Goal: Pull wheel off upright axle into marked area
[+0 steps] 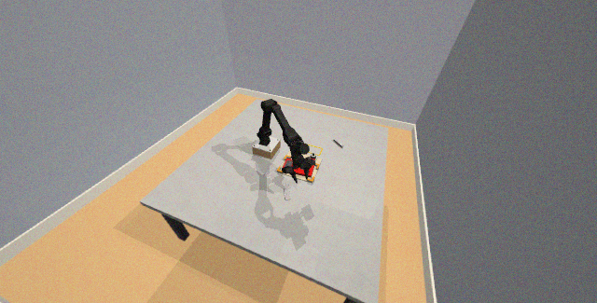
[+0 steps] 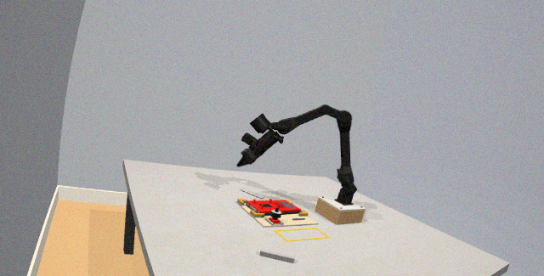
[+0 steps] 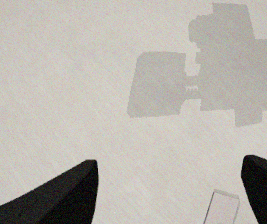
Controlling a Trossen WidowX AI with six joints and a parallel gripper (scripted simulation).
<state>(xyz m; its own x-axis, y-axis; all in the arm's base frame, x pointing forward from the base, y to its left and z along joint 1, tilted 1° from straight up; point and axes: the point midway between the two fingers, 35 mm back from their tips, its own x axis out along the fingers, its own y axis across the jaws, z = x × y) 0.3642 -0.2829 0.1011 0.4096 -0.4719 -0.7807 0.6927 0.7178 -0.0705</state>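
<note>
A small black wheel sits on an upright axle at the near edge of a tan board that carries a red plate. The marked area is a yellow outline on the table just beside the board. My gripper is open and empty. It hangs high above the table, tilted down, over the far side of the board from the wheel. The wrist view shows only the table, my shadow, a small clear object and the two dark fingertips.
The arm's tan base block stands next to the board. A dark flat bar lies beyond the marked area. A small clear flat object lies on the table past the board.
</note>
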